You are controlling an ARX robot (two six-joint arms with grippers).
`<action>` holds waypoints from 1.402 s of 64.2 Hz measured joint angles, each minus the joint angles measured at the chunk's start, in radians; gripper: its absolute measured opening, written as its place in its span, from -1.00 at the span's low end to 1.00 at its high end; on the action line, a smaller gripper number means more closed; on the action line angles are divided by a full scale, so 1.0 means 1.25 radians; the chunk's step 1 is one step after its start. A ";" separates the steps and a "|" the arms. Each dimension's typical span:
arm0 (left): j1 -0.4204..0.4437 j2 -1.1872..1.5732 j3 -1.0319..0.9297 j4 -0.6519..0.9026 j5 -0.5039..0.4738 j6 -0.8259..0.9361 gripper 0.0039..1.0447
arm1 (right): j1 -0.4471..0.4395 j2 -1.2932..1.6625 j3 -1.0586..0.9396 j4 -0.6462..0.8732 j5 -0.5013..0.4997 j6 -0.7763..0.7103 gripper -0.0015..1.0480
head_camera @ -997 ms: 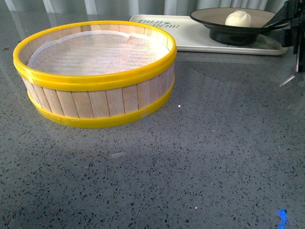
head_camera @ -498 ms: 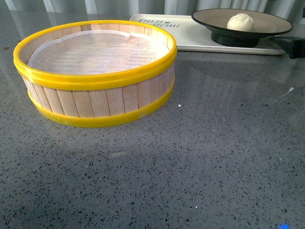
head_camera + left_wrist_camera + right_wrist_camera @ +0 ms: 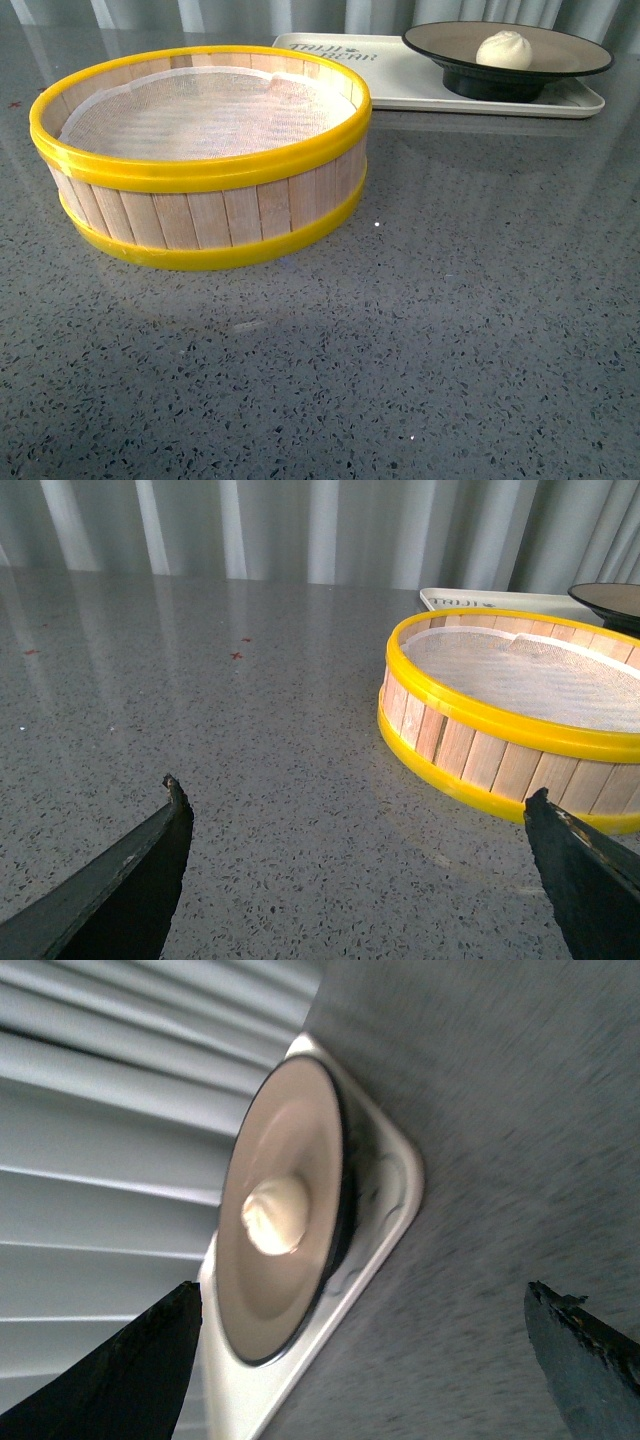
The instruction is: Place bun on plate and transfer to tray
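Right tool [image 3: 360, 1305] agape (empty), clear of plate [image 3: 285, 1210].

Off-white bun [image 3: 504, 49], black-rimmed tan plate [image 3: 560, 58], yellow-banded steamer basket [image 3: 205, 160].

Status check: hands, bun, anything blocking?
Left hand open, empty. Right hand open, empty. Off-white pleated bun on black-rimmed plate, plate on cream rectangular tray. Nothing blocking.

The right wrist view is motion-blurred, so the tray [image 3: 395, 1210] lettering is unreadable there. In the front view the plate [image 3: 590, 52] hides the tray's right part. At the left wrist frame's right edge the steamer basket [image 3: 500, 720] and plate [image 3: 610, 600] are cut off
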 joint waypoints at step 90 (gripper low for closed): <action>0.000 -0.001 0.000 0.000 0.000 0.000 0.88 | 0.091 -0.997 -0.635 -0.113 0.055 -0.828 -0.97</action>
